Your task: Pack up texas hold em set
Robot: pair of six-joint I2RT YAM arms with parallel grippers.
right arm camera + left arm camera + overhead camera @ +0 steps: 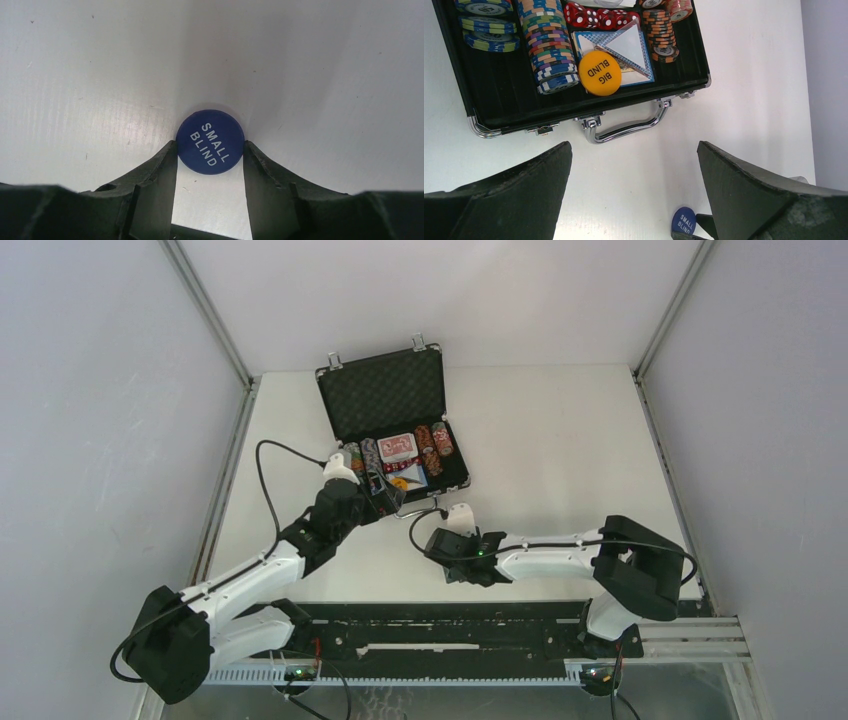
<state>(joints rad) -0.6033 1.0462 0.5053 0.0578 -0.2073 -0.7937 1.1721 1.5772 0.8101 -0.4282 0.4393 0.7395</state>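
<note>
The left gripper [634, 150] hangs empty with its jaws spread wide, just in front of the case [494, 92] and over its handle [624, 131]. The case sits mid-table, toward the far side of the table [600, 440], with its lid [385, 390] up.

Most of the set looks packed already. Chips [546, 45] fill the left of the tray, and more stand at the right end. The blue deck [584, 42] lies between them with a yellow disc [599, 73] on top. The dice [594, 15] are behind it, then the red deck [398, 445].

One piece is out, as far as the views show: the blue disc [210, 135]. It lies flat on the table in front of the case, apart from it and right of the handle. The right gripper [210, 148] has a finger against each edge of it, which I read as a pinch. Whether the disc is off the surface I cannot tell. Left to do, I judge — carry that disc into the tray, then shut and latch the lid.

The case's long axis runs across the table, turned slightly so its left end is nearer the arms. Its handle side faces them and its hinge faces the far wall. The blue disc is round, so it has no long axis, and it lies lettering up.
</note>
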